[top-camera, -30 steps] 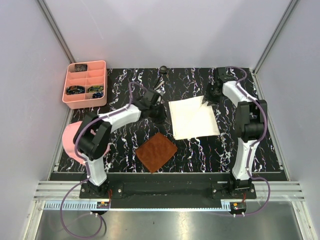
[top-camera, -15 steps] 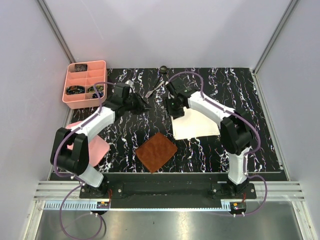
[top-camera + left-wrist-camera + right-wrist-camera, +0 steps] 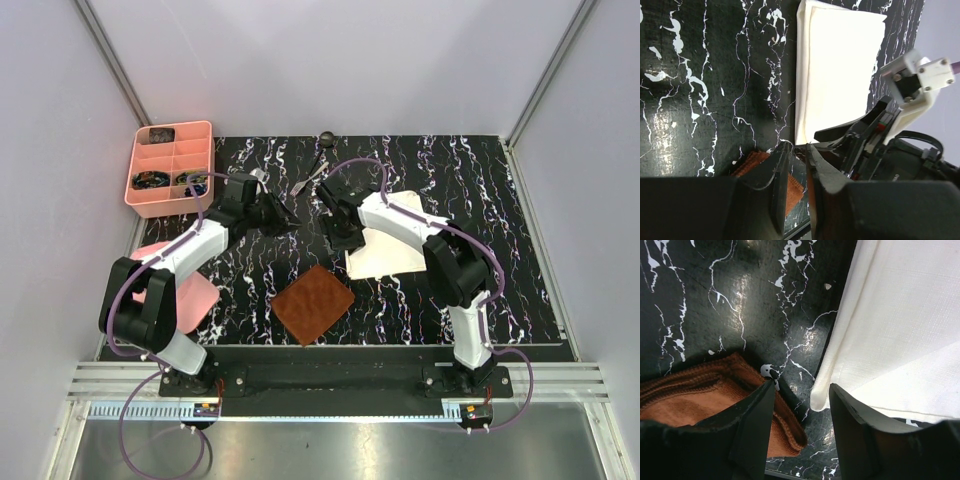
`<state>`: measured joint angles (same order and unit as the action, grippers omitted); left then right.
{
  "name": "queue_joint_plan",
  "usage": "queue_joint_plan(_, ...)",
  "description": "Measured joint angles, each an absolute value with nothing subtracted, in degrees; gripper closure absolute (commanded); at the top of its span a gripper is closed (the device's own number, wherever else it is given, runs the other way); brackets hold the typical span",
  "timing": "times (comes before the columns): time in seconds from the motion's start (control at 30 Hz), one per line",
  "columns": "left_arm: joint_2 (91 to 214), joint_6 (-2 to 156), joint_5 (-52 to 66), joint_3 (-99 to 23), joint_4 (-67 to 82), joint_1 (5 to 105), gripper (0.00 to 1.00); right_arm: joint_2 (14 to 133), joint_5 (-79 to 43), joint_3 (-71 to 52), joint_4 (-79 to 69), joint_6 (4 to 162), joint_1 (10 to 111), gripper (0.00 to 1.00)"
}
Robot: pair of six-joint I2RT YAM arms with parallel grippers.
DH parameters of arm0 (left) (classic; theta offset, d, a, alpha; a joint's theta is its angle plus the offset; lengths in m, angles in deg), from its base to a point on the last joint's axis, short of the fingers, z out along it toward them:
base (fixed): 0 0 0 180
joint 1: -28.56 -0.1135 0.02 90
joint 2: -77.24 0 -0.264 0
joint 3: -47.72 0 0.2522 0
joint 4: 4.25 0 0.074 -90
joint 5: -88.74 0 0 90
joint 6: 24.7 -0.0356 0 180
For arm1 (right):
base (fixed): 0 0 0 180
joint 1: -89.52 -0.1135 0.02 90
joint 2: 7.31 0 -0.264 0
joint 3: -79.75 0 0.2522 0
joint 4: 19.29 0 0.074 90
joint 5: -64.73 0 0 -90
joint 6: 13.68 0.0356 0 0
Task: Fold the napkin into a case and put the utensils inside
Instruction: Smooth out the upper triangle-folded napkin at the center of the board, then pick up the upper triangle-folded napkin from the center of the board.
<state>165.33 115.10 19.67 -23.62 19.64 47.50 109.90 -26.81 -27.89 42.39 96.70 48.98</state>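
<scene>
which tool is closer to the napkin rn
Right. The right tool is at the left edge of the napkin, jaws open beside its near corner. The left tool is farther left over the table, with the right tool between it and the napkin.

Too small from above to tell: contents of the pink tray, shapes of the fork and spoon. Hidden under the right arm: the napkin's left edge. Partly covered by the left arm: a pink sheet. At the right wrist, napkin cropped top and right, brown mat cropped left and partly behind the right gripper.
</scene>
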Motion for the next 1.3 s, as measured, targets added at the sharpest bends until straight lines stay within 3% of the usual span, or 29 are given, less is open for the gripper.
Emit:
queue_joint_plan(0.43, 165.33, 115.15, 20.39, -23.62, 18.86, 47.45, 0.78, 111.67, -29.35, -26.74, 43.31, 96.63, 48.39, 0.45)
queue_joint_plan(0.83, 165.33, 115.17, 20.65, -23.62, 18.84, 47.45, 0.78, 112.90, -31.56, -22.87, 42.63, 96.46, 47.96, 0.58)
queue_joint_plan(0.87, 165.33, 115.17, 20.68, -23.62, 18.86, 47.45, 0.78, 112.88, -31.80, -22.76, 42.54, 96.44, 47.89, 0.60)
queue_joint_plan(1.0, 165.33, 115.17, 20.70, -23.62, 18.84, 47.45, 0.76, 112.53, -33.74, -22.04, 42.26, 95.32, 47.65, 0.90)
queue_joint_plan(1.07, 165.40, 115.15, 20.90, -23.62, 18.81, 47.45, 0.70, 112.20, -35.12, -21.53, 42.11, 94.82, 47.65, 0.99)
queue_joint_plan(1.3, 168.81, 115.93, 23.76, -23.78, 16.47, 47.47, 0.48, 110.12, -36.13, -18.93, 39.35, 93.46, 47.85, 1.00)
